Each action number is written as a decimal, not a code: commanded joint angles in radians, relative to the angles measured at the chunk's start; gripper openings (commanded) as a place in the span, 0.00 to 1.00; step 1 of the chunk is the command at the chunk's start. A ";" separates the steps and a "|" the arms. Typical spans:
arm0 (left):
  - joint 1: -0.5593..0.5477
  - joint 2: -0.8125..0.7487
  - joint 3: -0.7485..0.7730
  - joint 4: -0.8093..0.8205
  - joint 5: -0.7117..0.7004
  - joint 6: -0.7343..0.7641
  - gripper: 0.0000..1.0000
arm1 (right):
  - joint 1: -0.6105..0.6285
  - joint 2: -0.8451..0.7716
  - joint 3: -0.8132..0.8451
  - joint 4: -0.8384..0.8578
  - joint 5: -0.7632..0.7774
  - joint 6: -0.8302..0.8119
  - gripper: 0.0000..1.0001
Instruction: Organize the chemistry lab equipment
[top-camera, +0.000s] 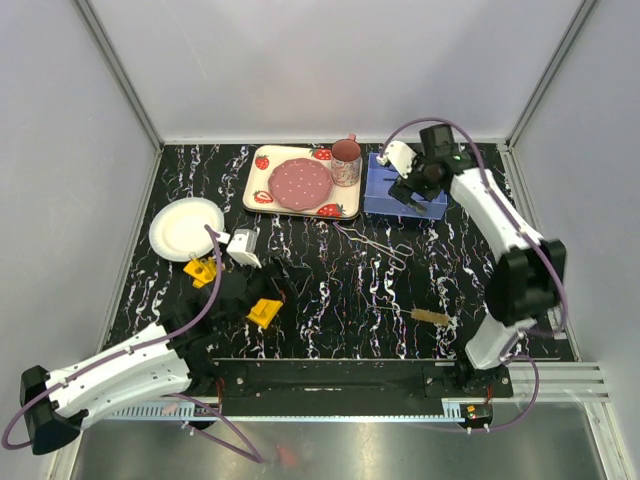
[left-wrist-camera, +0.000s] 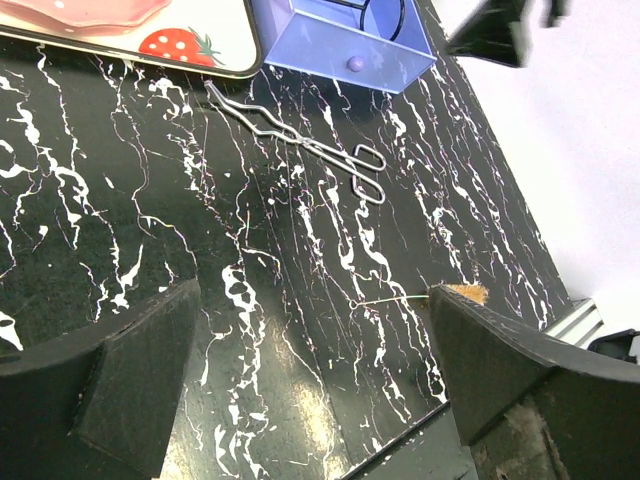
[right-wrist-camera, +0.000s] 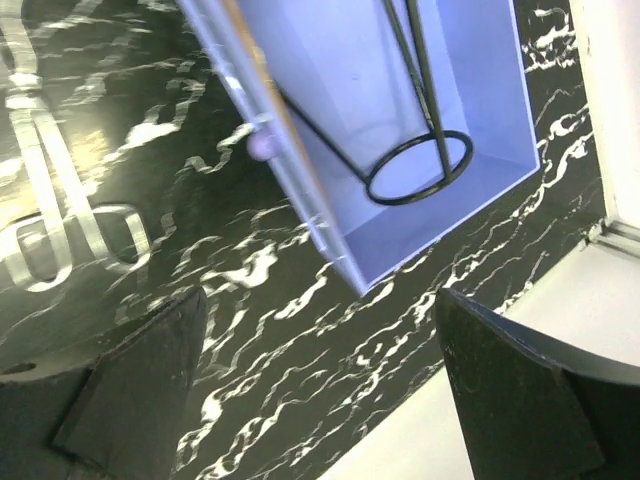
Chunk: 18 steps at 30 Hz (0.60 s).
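Nearest my left wrist lens are the two black fingers (left-wrist-camera: 130, 385) of the left gripper (left-wrist-camera: 310, 375). They are spread wide with only the black, white-veined tabletop (left-wrist-camera: 200, 230) between them, so it holds nothing and touches nothing. Past them I see the thin wire tongs (left-wrist-camera: 300, 140) lying flat on the table, well apart from the fingers. The tan-bristled tube brush (left-wrist-camera: 462, 292) lies on its wire handle, its bristles showing just at the edge of the finger on that view's right

From overhead, this gripper hangs above the table, a little left of its middle. Parts of the yellow plastic rack (top-camera: 265, 312) show on either side of it; I cannot tell whether it touches them

My right gripper (right-wrist-camera: 320, 390) is also wide apart and empty. It hangs above a corner of the translucent blue-violet plastic box (right-wrist-camera: 420, 235), touching neither the box nor the black wire ring stand (right-wrist-camera: 418, 168) lying inside it

The box stands at the far right of the table, just beside the strawberry-print tray (top-camera: 262, 162) with its pink plate (top-camera: 300, 182) and cup (top-camera: 346, 160). The tongs lie in front of the box, and the brush is nearer the right arm's base. A round white plate (top-camera: 186, 228) sits at the far left
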<state>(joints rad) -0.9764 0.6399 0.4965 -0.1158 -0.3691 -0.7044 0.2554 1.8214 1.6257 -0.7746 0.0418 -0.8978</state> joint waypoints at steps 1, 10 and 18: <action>0.004 0.012 -0.018 0.041 0.022 0.003 0.99 | -0.004 -0.272 -0.122 -0.121 -0.354 0.112 1.00; 0.004 0.035 -0.026 0.059 0.044 -0.012 0.99 | -0.002 -0.643 -0.616 -0.229 -0.935 -0.170 1.00; 0.004 0.064 -0.029 0.100 0.064 -0.024 0.99 | 0.005 -0.731 -0.874 -0.160 -0.696 -0.267 0.99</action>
<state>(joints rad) -0.9756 0.6865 0.4698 -0.0902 -0.3328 -0.7155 0.2554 1.1137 0.8268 -0.9989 -0.7490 -1.0912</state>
